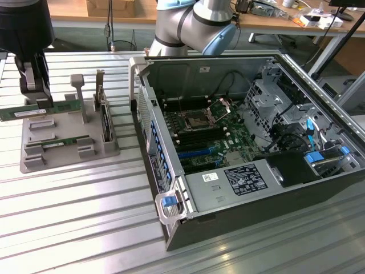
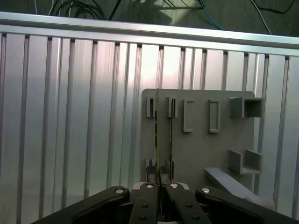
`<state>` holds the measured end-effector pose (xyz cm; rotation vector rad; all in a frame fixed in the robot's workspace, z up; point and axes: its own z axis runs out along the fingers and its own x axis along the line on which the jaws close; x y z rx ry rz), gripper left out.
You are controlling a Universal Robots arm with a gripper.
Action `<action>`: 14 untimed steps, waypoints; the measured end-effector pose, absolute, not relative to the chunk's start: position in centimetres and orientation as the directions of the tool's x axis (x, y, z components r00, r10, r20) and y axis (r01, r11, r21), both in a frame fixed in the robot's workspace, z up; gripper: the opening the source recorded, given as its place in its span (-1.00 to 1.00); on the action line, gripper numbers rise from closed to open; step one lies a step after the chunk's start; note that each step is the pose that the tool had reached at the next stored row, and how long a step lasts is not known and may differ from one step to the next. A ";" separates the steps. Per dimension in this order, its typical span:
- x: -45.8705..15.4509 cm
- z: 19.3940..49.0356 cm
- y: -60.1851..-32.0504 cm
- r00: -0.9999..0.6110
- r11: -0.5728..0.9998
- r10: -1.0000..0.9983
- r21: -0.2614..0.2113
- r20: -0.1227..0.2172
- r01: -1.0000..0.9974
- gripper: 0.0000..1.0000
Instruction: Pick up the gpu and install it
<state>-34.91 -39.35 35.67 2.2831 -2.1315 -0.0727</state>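
Exterior view: holding, in the shut black two-fingered claw (image 1: 35, 101) at the exterior view's left, the RAM module (image 1: 60, 108), a long, narrow, thin green circuit-board stick with a small white label. Gripping it partway along its length, faces upright and long edge roughly level, over the front part of a light grey moulded plastic tray (image 1: 63, 124) and reaching past that tray's end toward the exterior view's left. Not telling from either view whether touching the tray or hanging clear of it.

Wrist view: pinching the stick edge-on between black fingers (image 2: 148, 205), looking down past them onto the same slotted tray.

Cradling, in that tray, a second green circuit-board stick (image 1: 65, 141) standing on its long edge in a near slot, and a dark upright expansion card with a metal bracket (image 1: 105, 123) standing on edge at the end nearest the computer.

Housing, inside the open dark metal computer case (image 1: 256, 208) just beside the tray toward the exterior view's right, a green motherboard (image 1: 211, 137), a silver box with a printed label (image 1: 234, 177) along the near wall, a black plastic shroud (image 1: 291, 168) next to it, and a perforated metal drive cage (image 1: 265, 94) at the far corner.

Resting everything on a ribbed aluminium table (image 1: 85, 228).
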 end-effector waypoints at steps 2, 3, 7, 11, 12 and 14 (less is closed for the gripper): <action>-34.9 35.8 -39.3 0.068 -0.069 -0.997 0.044 -0.022 -0.997 -0.76; -34.9 35.9 -39.3 0.068 -0.069 -0.997 0.044 -0.022 -0.997 -0.76; -34.9 36.3 -39.3 0.068 -0.069 -0.997 0.044 -0.022 -0.997 -0.76; -34.9 36.5 -39.3 0.068 -0.069 -0.997 0.044 -0.022 -0.997 -0.76; -34.9 36.6 -39.3 0.068 -0.069 -0.997 0.044 -0.022 -0.997 -0.76; -34.9 36.8 -39.3 0.068 -0.069 -0.997 0.044 -0.022 -0.997 -0.76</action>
